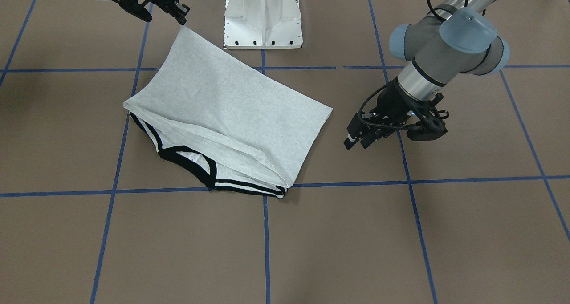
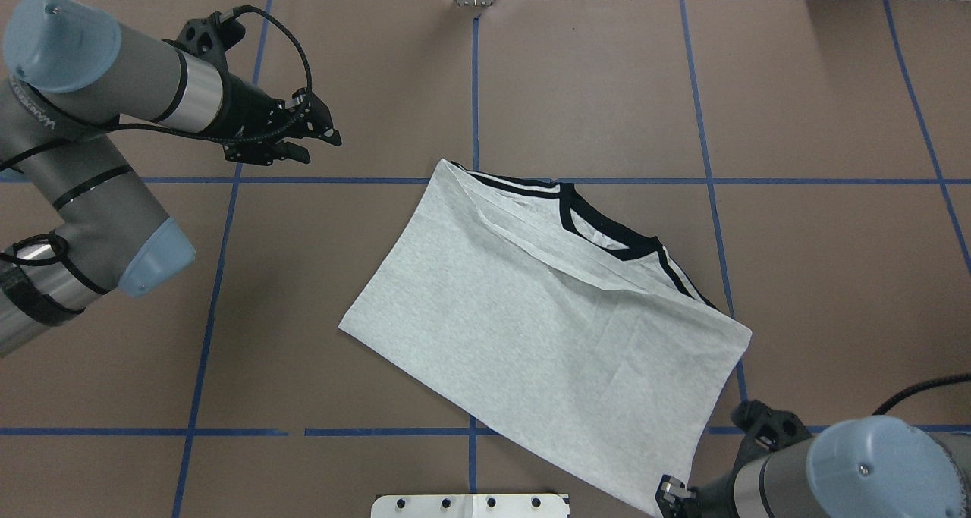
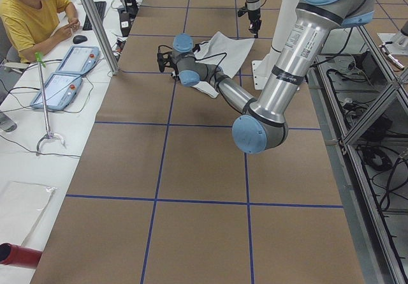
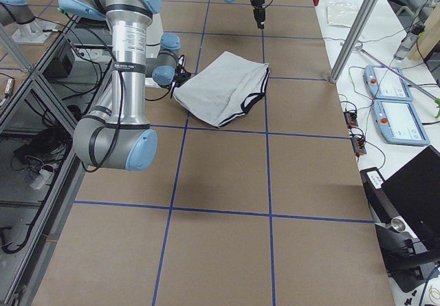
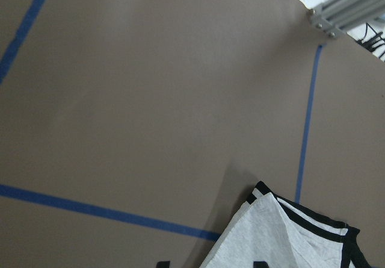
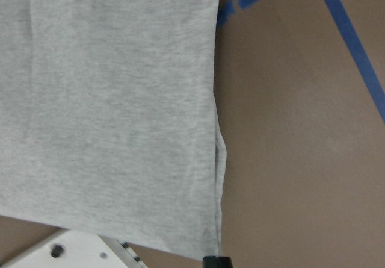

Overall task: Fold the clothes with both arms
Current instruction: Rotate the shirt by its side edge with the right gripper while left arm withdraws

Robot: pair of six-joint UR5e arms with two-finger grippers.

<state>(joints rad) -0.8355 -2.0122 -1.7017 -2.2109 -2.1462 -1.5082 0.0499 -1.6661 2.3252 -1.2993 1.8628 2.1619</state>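
T-shirt [image 1: 231, 103] lay mid-table, folded to a rough rectangle, plain grey side up, askew to the blue tape lines [image 1: 266, 233]. Black collar [image 1: 210, 177] and double stripes [image 1: 249, 186] peeked out from under the top layer along the edge farthest from the robot. The opposite end reached back beside the white pedestal base [image 1: 262, 19]. Its corner on the robot's R side ran to a sharp point right at the R gripper [image 1: 182, 17].

R gripper: fingers pinched together on that corner, going by front & R wrist views. In the wrist view a single dark fingertip sat at the very tip of the cloth, w/ a bit of base plate showing past the cloth's edge.

L gripper [image 1: 358, 141] hung off the T-shirt's other side, near its side corner but apart from it. Fingers were spread, nothing btwn them. L wrist view showed brown table [image 1: 401, 233], tape, and the striped shoulder corner low in frame.

Beyond the table, exterior left view had a person [image 3: 32, 16] in a yellow top seated at a white desk w/ two tablet-like panels [image 3: 67, 73].
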